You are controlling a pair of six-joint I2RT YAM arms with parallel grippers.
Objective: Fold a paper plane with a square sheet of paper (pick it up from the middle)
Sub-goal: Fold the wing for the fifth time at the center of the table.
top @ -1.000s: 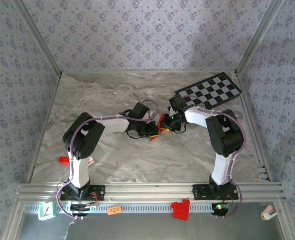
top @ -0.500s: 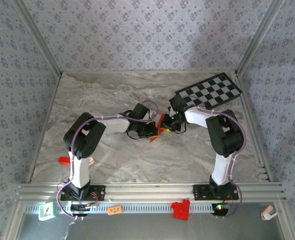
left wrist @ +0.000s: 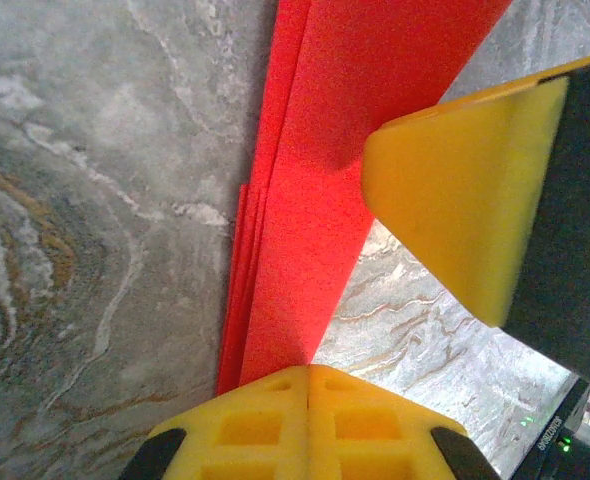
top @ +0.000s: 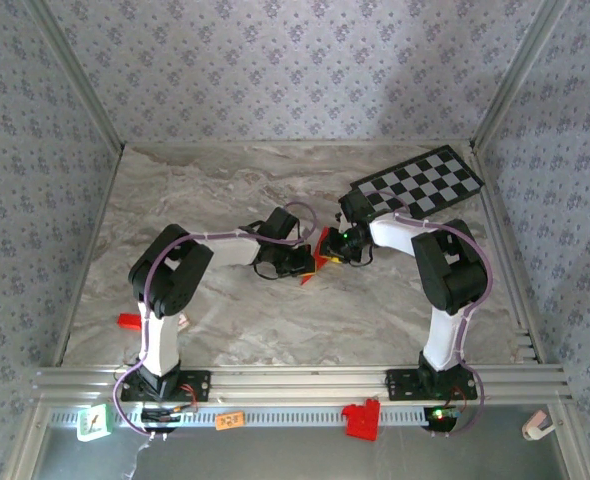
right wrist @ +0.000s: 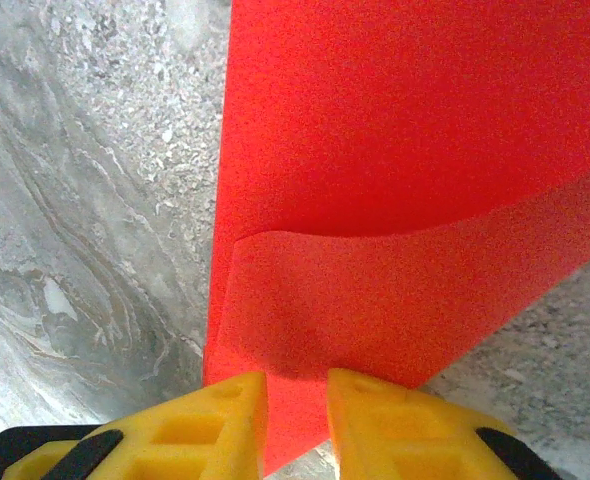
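Where the arms meet: middle of the marble table (top: 225, 310), near the checkered board (top: 420, 182)
Red paper (right wrist: 395, 150): folded in long layers, caught between both grippers
Left gripper (left wrist: 308, 372): pads clamped together on the paper's narrow end
Right gripper (right wrist: 295, 395): fingers part open around a curled, layered edge, paper filling the slim gap between them

Centre of frame: the left end effector (top: 305, 262) and the right end effector (top: 332, 246) are seen tip to tip above the marble table (top: 225, 320), with red paper (top: 310, 275) lodged between them. A checkered board (top: 420, 183) is laid at upper right. A red bracket (top: 361, 420) is seen at bottom centre.
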